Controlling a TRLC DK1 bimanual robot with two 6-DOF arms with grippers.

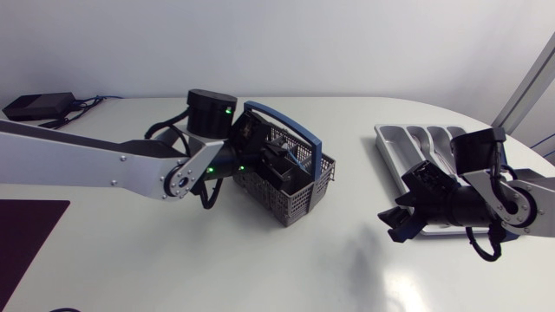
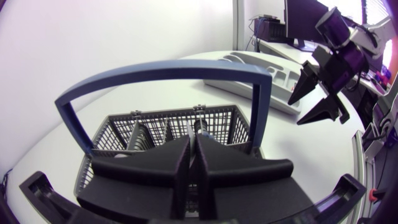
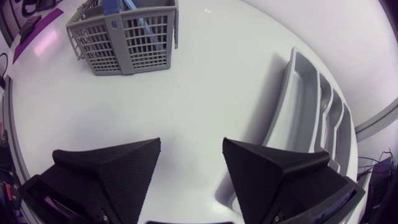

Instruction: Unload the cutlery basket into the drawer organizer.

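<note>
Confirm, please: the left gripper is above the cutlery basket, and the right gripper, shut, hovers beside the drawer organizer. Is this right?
Not fully. The right gripper is open, not shut: the right wrist view shows its fingers wide apart over the table. The left gripper is indeed above the cutlery basket, and the right one hovers beside the drawer organizer.

Cutlery piece (image 2: 199, 127) in left gripper (image 2: 190, 142): mostly hidden, kind untellable. Drawer organizer (image 1: 414, 137), table's right edge: near end hidden under right arm (image 1: 487, 196).
</note>
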